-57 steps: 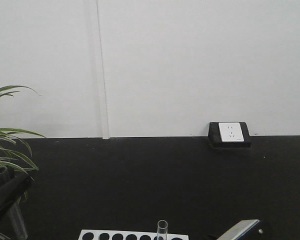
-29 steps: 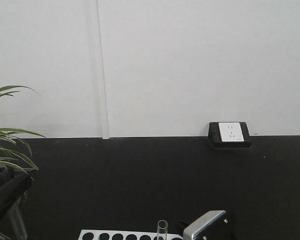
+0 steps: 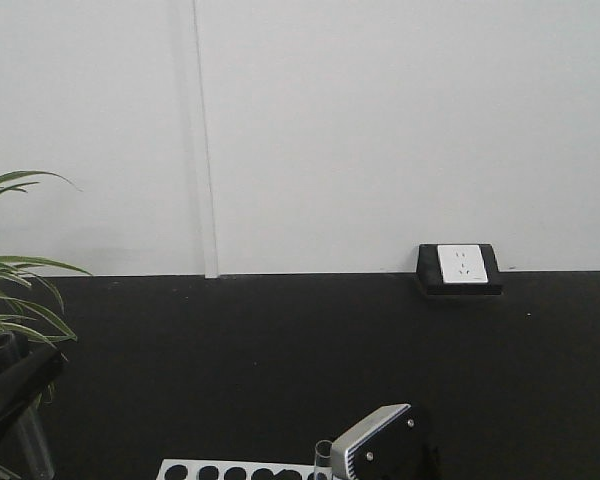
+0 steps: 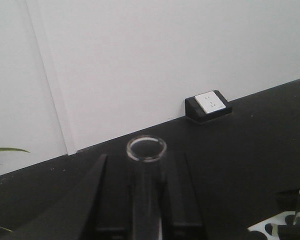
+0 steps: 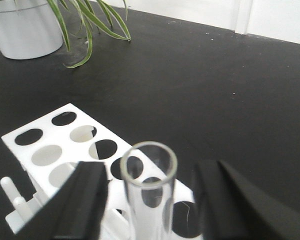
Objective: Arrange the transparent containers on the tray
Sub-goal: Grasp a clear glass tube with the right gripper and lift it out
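Your left gripper (image 4: 144, 165) is pinching a tube (image 4: 146, 149) upright, well left of the rack (image 5: 50, 150) and above the black table (image 3: 280, 360). I judge you hold it vertical so it can be carried to the tray without slipping. Your right gripper (image 5: 150, 172) is spread around a second tube (image 5: 149, 167), which stands in a hole of the rack. Bare gaps show on both sides of the glass, so the fingers (image 5: 90, 200) are lined up for a squeeze but do not grip yet.

The rack shows in every view, but you cannot tell from them what the tray is or where it lies. The front view cuts the rack down to its far edge, and the wrist housing (image 3: 375, 445) hides the right fingers there. In the left wrist view the dark fingers merge with the table, so contact with the glass is hard to see. The grip is read from the tube hanging away from the rack. The second tube's foot and its hole are hidden.
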Motion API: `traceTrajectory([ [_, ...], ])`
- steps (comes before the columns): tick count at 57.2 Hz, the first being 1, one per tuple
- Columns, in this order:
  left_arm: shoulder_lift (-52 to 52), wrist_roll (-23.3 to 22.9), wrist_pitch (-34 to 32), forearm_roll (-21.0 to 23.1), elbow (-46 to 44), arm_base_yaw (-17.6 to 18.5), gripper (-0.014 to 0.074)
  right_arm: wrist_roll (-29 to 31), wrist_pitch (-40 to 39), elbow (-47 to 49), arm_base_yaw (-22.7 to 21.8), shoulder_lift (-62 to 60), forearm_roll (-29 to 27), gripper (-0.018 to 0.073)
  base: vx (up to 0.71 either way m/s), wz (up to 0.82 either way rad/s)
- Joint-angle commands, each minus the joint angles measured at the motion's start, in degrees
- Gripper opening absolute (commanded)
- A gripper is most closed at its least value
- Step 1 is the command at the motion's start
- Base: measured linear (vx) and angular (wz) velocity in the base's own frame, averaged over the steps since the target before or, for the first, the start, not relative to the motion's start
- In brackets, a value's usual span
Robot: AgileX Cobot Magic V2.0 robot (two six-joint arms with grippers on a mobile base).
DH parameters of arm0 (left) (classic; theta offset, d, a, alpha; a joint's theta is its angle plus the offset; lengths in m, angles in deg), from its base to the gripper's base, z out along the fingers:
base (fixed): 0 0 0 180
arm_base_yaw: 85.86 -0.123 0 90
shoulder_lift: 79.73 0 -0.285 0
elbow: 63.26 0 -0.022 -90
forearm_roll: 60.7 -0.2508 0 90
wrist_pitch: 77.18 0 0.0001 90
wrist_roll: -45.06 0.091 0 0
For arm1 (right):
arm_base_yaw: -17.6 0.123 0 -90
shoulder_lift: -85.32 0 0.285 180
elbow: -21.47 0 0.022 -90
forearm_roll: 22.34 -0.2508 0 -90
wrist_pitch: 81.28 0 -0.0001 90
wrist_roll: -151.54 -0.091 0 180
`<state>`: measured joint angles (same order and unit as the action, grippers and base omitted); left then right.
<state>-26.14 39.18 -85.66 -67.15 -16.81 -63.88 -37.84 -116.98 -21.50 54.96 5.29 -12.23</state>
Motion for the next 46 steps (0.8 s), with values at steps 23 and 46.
traceTrajectory([
  [23, -0.4, 0.1, -4.9, 0.5, -2.2, 0.3, 0.0195, 0.1, -4.2, 1.7, -0.1, -2.7, 0.6, -0.0015, 0.00, 0.00],
  [46, -0.4, 0.1, -4.8, 0.5, -2.2, 0.3, 0.0195, 0.3, 16.0, 12.0, -0.1, -13.9, 0.8, -0.0013, 0.00, 0.00],
])
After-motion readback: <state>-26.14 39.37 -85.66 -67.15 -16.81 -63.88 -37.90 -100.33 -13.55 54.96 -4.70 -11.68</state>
